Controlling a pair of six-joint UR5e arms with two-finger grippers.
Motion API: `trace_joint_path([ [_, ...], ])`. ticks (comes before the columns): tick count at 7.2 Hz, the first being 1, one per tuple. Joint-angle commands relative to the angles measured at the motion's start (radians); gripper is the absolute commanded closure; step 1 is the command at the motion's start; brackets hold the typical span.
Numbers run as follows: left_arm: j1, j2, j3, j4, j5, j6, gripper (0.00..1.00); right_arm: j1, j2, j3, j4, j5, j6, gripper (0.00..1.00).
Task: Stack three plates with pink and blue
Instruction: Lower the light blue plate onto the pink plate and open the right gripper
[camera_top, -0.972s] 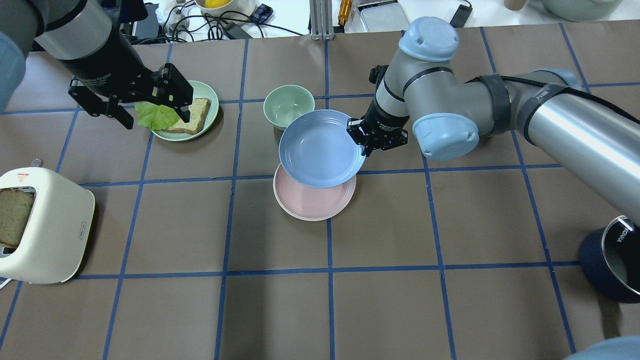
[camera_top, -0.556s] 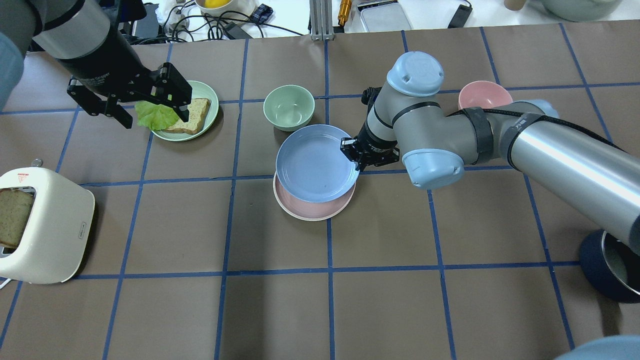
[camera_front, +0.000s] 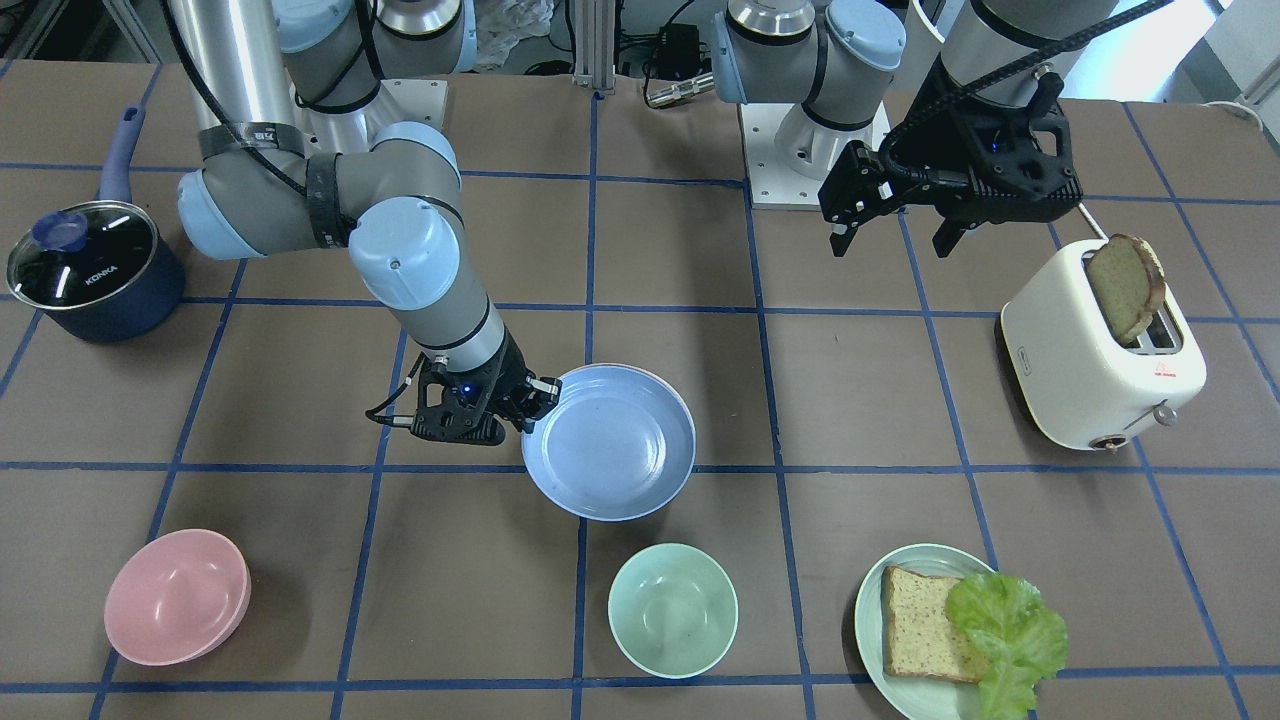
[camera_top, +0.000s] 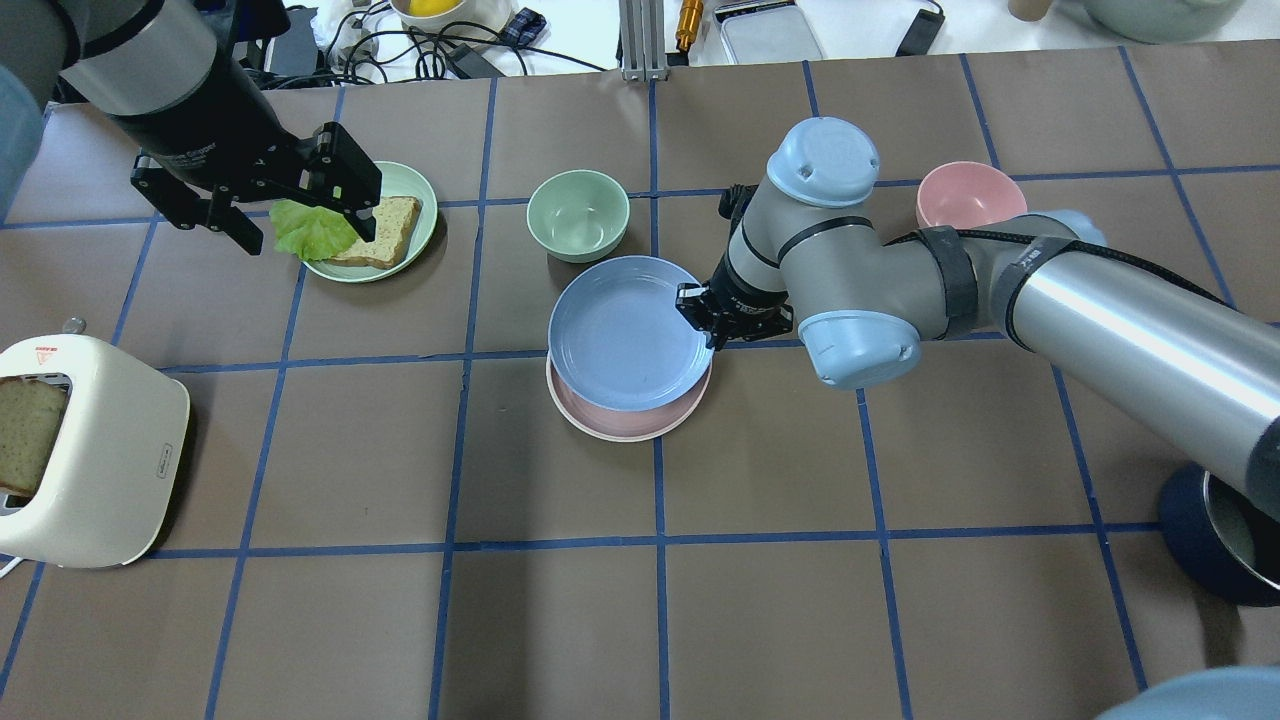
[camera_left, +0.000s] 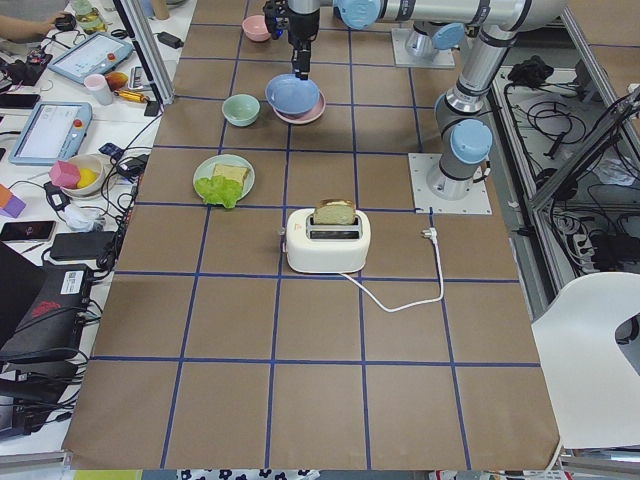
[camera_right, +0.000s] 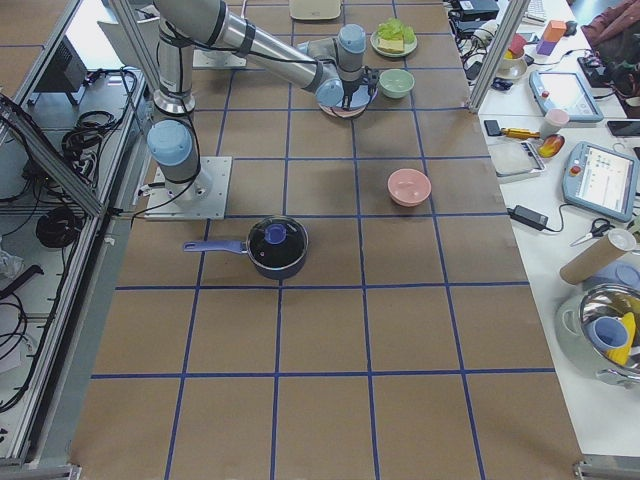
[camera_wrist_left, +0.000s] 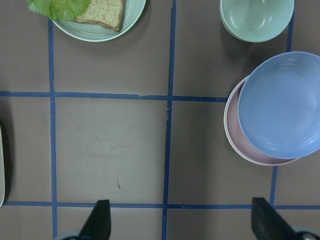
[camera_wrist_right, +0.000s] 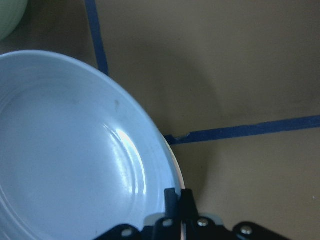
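My right gripper (camera_top: 705, 320) is shut on the right rim of the light blue plate (camera_top: 625, 330) and holds it just over the pale pink plate (camera_top: 620, 425), offset slightly toward the far side. The right wrist view shows the fingers (camera_wrist_right: 172, 200) pinching the blue rim (camera_wrist_right: 65, 150). A pale edge shows under the pink plate (camera_wrist_left: 240, 145); I cannot tell whether it is the cream-white plate. My left gripper (camera_top: 310, 235) is open and empty, hovering high above bare table, to the near side of the green plate with bread and lettuce (camera_top: 415, 190).
A green bowl (camera_top: 578, 213) stands just beyond the blue plate. A pink bowl (camera_top: 970, 195) is at the far right behind my right arm. A white toaster (camera_top: 90, 450) with bread sits at the near left, a dark pot (camera_top: 1225, 540) at the near right.
My right gripper has carried the blue plate toward the near side and lower, so it now covers most of the pink plate. The left arm has barely moved.
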Motion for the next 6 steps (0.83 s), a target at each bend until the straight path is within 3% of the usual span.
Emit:
trace_joint_path([
  [1, -0.001, 0.000, 0.001, 0.001, 0.001, 0.000, 0.00, 0.011, 0.002, -0.001, -0.005, -0.002, 0.003, 0.96],
  [6, 0.000, 0.000, -0.001, -0.001, 0.001, 0.000, 0.00, 0.011, 0.003, 0.004, -0.002, -0.040, -0.007, 0.92],
])
